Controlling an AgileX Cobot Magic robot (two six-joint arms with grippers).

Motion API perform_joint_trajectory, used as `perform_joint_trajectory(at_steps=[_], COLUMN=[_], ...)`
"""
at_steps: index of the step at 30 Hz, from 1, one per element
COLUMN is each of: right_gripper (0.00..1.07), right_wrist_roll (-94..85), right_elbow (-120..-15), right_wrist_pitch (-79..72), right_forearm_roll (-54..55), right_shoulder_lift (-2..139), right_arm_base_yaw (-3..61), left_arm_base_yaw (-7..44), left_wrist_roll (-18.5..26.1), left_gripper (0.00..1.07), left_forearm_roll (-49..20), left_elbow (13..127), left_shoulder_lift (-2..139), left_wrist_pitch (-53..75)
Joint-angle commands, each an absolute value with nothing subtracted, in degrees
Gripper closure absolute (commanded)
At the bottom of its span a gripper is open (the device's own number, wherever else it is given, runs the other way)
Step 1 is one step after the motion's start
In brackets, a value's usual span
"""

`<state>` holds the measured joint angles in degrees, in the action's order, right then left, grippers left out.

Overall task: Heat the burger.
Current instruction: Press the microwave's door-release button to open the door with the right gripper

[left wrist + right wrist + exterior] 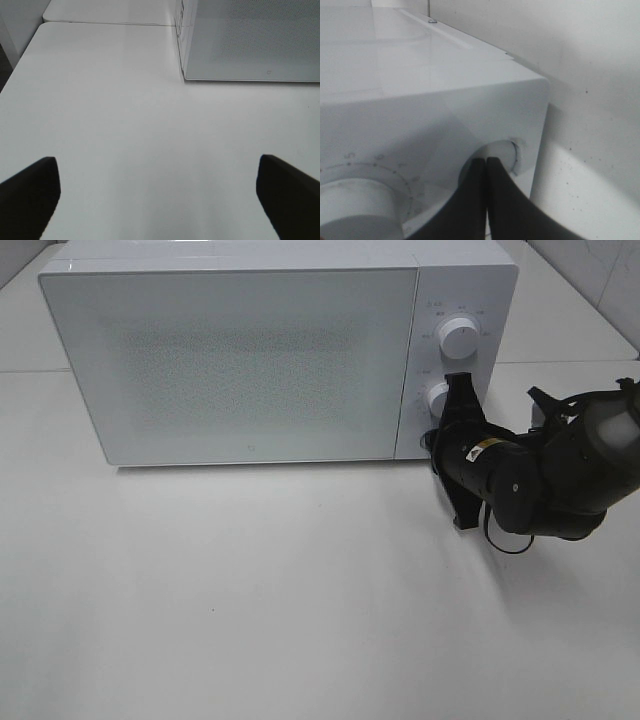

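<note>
The burger is out of view in all frames. The white microwave stands at the back of the table with its door shut. My right gripper is shut, fingers pressed together, and its tips meet the lower knob on the control panel. In the right wrist view the closed gripper touches that knob, with the upper knob beside it. My left gripper is wide open over bare table, holding nothing, some way short of the microwave's corner.
The upper knob sits just above the right gripper. The right arm's black body is raised above the table right of the microwave. A tiled wall runs along the back right. White tabletop spreads before the microwave.
</note>
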<state>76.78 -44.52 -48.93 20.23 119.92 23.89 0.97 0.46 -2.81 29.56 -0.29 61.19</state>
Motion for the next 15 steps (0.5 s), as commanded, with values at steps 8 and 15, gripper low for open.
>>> perform_joint_trajectory(at_steps=[8,15], right_gripper=[1.07,1.07], right_wrist_roll=[75.8,75.97], right_elbow=[-47.04,-47.61], right_wrist_pitch=[-55.06,-56.15], right_forearm_roll=[20.11,20.28], right_shoulder_lift=[119.58,119.75], right_arm_base_yaw=[22.35,22.35], left_arm_base_yaw=[0.92,0.92], left_wrist_roll=[0.0,0.0], left_gripper=[0.06,0.06], left_forearm_roll=[-2.92,-2.92], left_elbow=[29.68,29.68], left_shoulder_lift=[-0.8,-0.8], left_wrist_pitch=[61.42,61.42])
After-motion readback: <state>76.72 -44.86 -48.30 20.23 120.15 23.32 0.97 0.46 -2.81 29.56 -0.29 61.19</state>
